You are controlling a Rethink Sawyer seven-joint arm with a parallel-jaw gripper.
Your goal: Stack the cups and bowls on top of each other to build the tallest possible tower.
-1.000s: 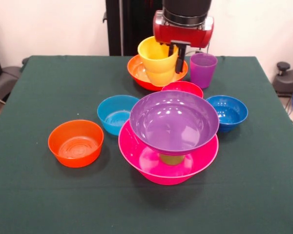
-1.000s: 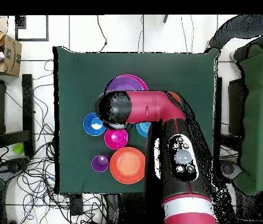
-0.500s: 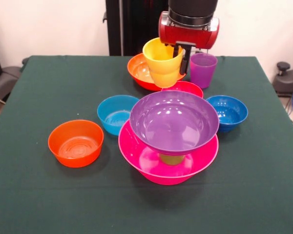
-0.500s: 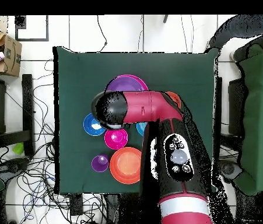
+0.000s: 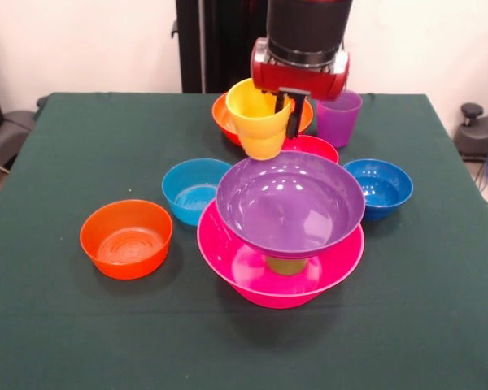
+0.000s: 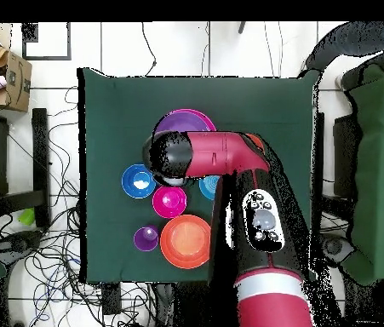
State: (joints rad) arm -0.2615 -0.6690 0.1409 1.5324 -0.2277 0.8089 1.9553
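Observation:
My gripper (image 5: 285,114) is shut on the rim of the yellow cup (image 5: 256,122) and holds it in the air, just behind the far rim of the big purple bowl (image 5: 290,203). That bowl rests on the lime green cup (image 5: 285,265), which stands in the big pink bowl (image 5: 252,272); this is the tower. The big orange bowl (image 5: 224,114), purple cup (image 5: 338,118) and red bowl (image 5: 313,145) lie behind. In the overhead view the arm (image 6: 220,157) hides the gripper and the yellow cup; the purple bowl (image 6: 176,128) shows beside it.
The light blue bowl (image 5: 193,191) lies left of the tower, the small orange bowl (image 5: 126,237) further left and nearer. The dark blue bowl (image 5: 380,185) lies to the right. The green table (image 5: 81,146) has cables and chairs around it.
The gripper has lowered the yellow cup a little, just behind the purple bowl's far rim. The bowls have not moved.

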